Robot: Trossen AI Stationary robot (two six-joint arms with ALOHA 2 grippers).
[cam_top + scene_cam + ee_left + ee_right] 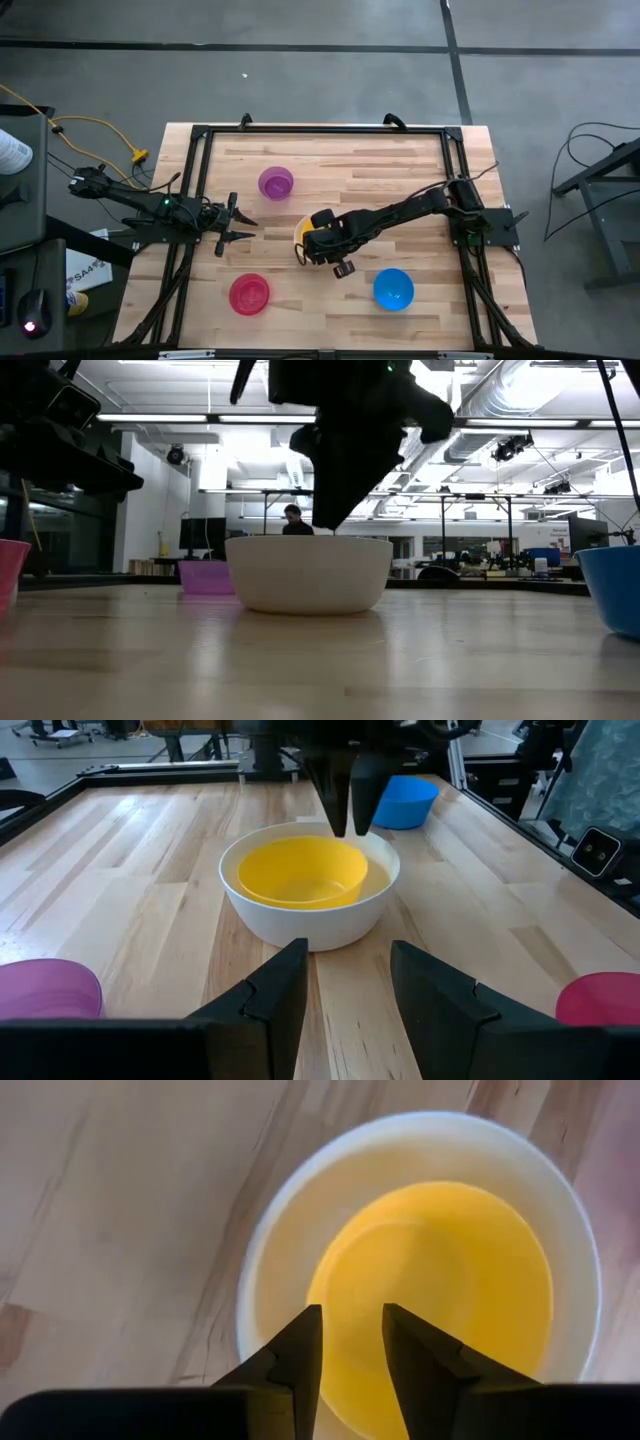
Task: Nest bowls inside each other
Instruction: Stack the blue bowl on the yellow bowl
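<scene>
A yellow bowl (300, 875) sits nested inside the white bowl (310, 925), which stands on its base at the table's middle. My right gripper (352, 1330) hangs open just above the yellow bowl's rim, pointing steeply down, with nothing between its fingers. At the table's left my left gripper (350, 970) is open, level and aimed at the white bowl, well short of it. The purple bowl (276, 182), the red-pink bowl (249, 294) and the blue bowl (393, 288) each stand alone on the wood.
A black metal frame (320, 130) runs around the table's edges. Bare wood lies between the white bowl and the three single bowls. Beyond the far edge, in the low view, a person (293, 520) sits in the room.
</scene>
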